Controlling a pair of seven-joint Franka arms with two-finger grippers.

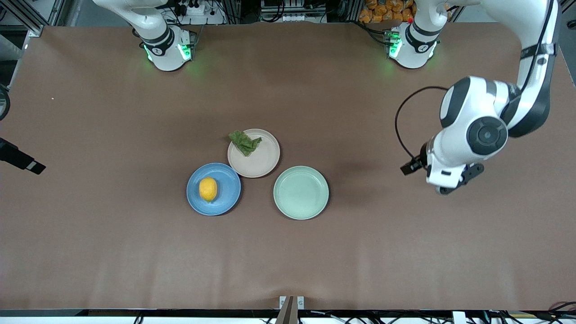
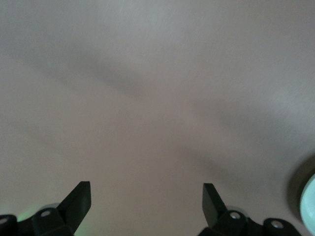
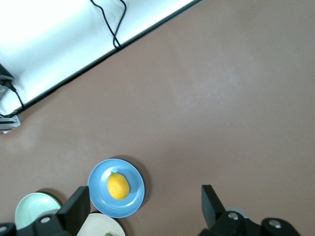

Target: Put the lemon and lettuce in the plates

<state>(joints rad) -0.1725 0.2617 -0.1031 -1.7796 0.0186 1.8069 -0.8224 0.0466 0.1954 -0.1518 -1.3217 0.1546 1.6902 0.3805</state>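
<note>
Both foods look placed: the lemon [image 1: 208, 189] lies in the blue plate [image 1: 227, 201], and the lettuce [image 1: 245, 142] sits at eleven o'clock on the beige plate [image 1: 265, 162], overhanging its rim. The left gripper [image 2: 146, 199] hangs wide and empty over bare table at three o'clock from the plates; the right gripper [image 3: 145, 204], also wide and empty, is high above the table. I judge only retreat remains; the right gripper is outside the front view.

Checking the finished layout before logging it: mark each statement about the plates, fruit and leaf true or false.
1. The small oval yellow lemon lies in the round blue plate. True.
2. The dark green ruffled lettuce leaf lies in the pale mint-green plate. False: it rests on the beige-pink plate, overhanging its rim.
3. The left gripper holds the lemon. False: its fingers are open over bare table.
4. The mint-green plate holds nothing. True.
</note>
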